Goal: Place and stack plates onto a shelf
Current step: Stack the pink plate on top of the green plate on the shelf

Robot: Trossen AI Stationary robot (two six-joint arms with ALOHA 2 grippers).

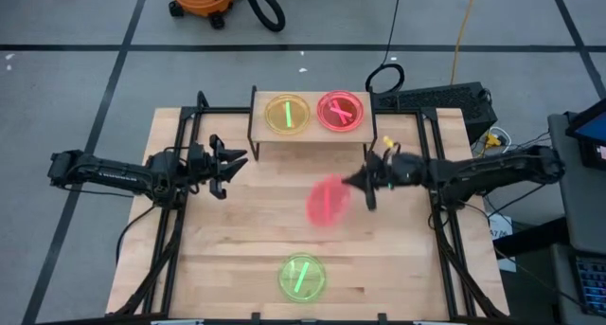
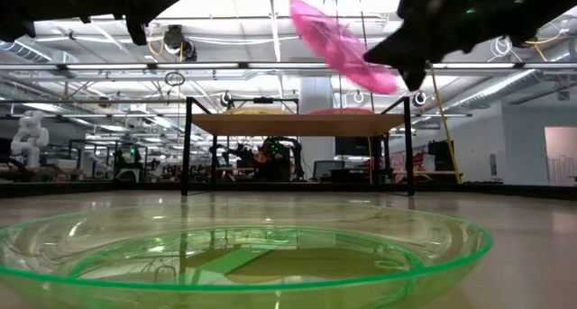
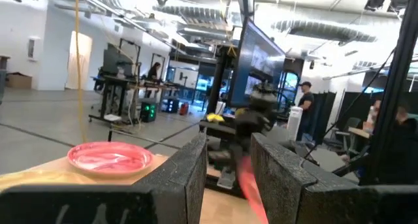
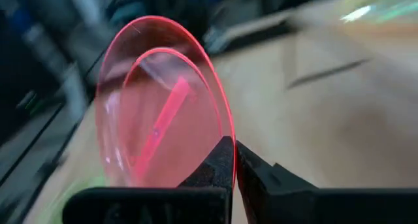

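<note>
Plates numbered four in all: two pink, one yellow and one green. One pink plate (image 1: 329,202) hung in the air over the middle of the table (image 1: 237,240), tilted steeply, so its face pointed toward the left and its rim ran from high on the left down to the right gripper (image 1: 365,186), whose jaws were clamped on its right edge. In the right wrist view that plate (image 4: 160,116) stood nearly on edge, with a bright pink streak running lengthwise across it. On the shelf (image 1: 308,135) at the far side lay a yellow plate (image 1: 287,115) on the left and a second pink plate (image 1: 342,111) on the right, both flat, side by side. The green plate (image 1: 302,277) lay flat near the table's near edge. The right arm reached in from the right, roughly level. The left arm reached in from the left, its gripper (image 1: 230,165) held above the table left of the shelf, jaws apart and empty.
</note>
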